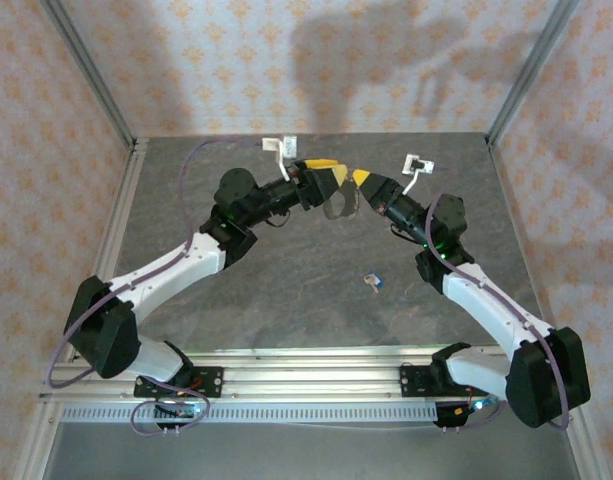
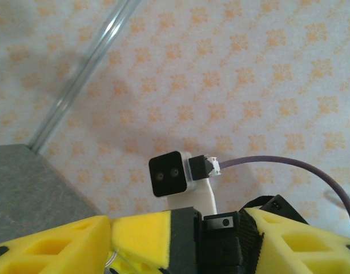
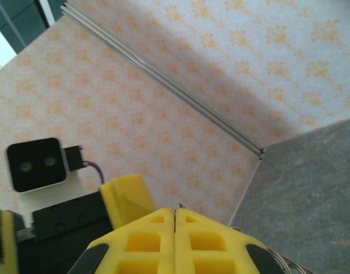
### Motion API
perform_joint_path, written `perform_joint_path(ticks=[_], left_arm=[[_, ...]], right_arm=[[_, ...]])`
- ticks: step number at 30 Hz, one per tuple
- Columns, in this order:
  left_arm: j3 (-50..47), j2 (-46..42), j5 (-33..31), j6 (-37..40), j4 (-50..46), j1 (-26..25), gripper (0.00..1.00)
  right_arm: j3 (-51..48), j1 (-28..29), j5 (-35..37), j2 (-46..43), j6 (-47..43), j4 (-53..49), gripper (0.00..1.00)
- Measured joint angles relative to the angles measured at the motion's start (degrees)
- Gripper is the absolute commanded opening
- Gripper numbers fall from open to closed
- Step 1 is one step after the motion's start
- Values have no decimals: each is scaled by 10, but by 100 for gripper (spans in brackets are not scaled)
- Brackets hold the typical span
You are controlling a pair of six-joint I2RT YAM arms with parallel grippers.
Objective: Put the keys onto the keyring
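R end effector [image 1: 358, 178] is clenching keyring [image 1: 336, 208], which is hanging limp at upper centre. Key [image 1: 374, 282] is lying centre-right on worktop [image 1: 286, 280]. Prob. tiny, light, slippery, so I'm favouring pinching its blue head.

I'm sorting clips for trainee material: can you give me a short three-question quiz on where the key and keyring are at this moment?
1. True or false: the blue-headed key lies on the table, apart from both tools.
2. Where is the keyring?
A) Flat on the table by the arm bases
B) Hanging between the left tool and the right tool, over the far part of the table
C) Already threaded through the key
3. Fill in: in the right wrist view, the right tool's yellow fingers are pressed ____.

Key: 1 true; 2 B; 3 together.
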Motion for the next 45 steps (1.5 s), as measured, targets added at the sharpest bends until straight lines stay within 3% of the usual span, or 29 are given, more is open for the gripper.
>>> perform_joint_path(ticks=[8, 16, 26, 32, 45], left_arm=[[-78, -43, -73, 17, -48, 16, 64], [-168, -43, -87, 13, -62, 44, 61], [-234, -35, -47, -29, 7, 73, 51], [-233, 8, -22, -72, 85, 75, 44], [-188, 82, 19, -122, 166, 70, 38]], right_arm=[[-41, 6, -12, 40, 5, 11, 0], [-68, 18, -43, 122, 28, 64, 0], [-80, 19, -67, 153, 57, 126, 0], [-80, 22, -74, 153, 70, 144, 0], [-79, 22, -75, 154, 86, 155, 0]])
